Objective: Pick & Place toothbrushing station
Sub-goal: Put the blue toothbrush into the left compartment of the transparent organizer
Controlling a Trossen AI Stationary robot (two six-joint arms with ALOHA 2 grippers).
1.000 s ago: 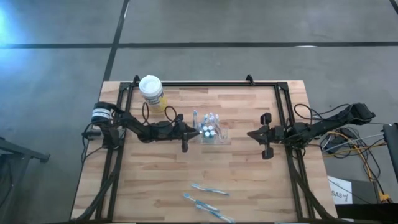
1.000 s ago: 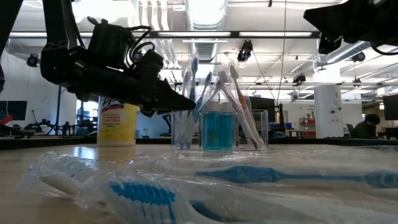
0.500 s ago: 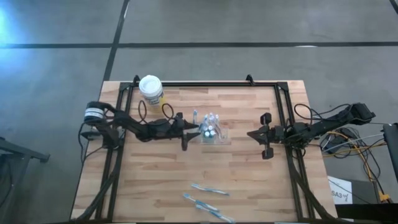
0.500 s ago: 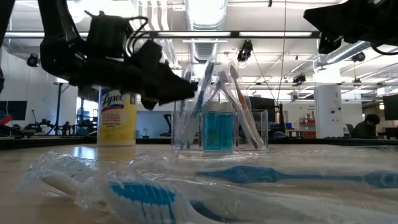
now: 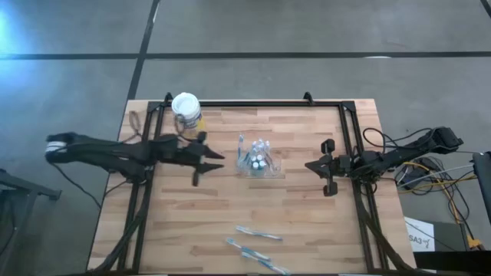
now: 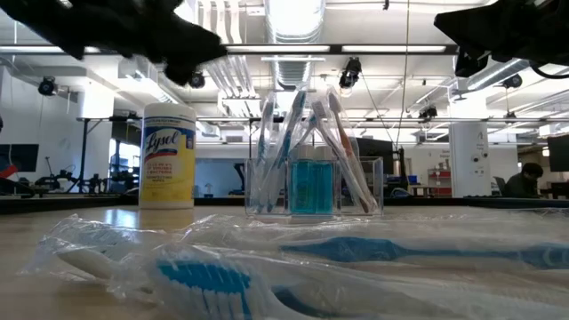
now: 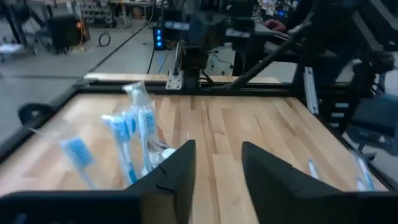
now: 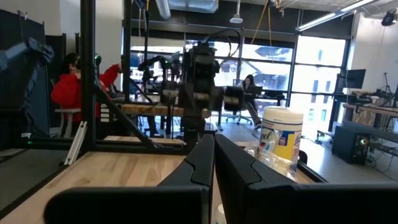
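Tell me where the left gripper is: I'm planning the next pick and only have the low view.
Observer: The left gripper hangs on the left arm's side of the clear toothbrush holder, apart from it.
Operator: Holding a brush?
Observer: No; the left wrist view shows its fingers open, nothing between them.
Operator: And the other arm?
Observer: The right gripper waits shut and empty toward the right side of the table.

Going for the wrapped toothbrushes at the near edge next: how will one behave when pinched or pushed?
The wrapped toothbrushes lie flat in loose clear film, so a pincer would probably grab crinkly, slippery plastic before the handle. Each looks thin and light, so a push would likely make it slide or pivot, not roll. The handle is probably fairly stiff.
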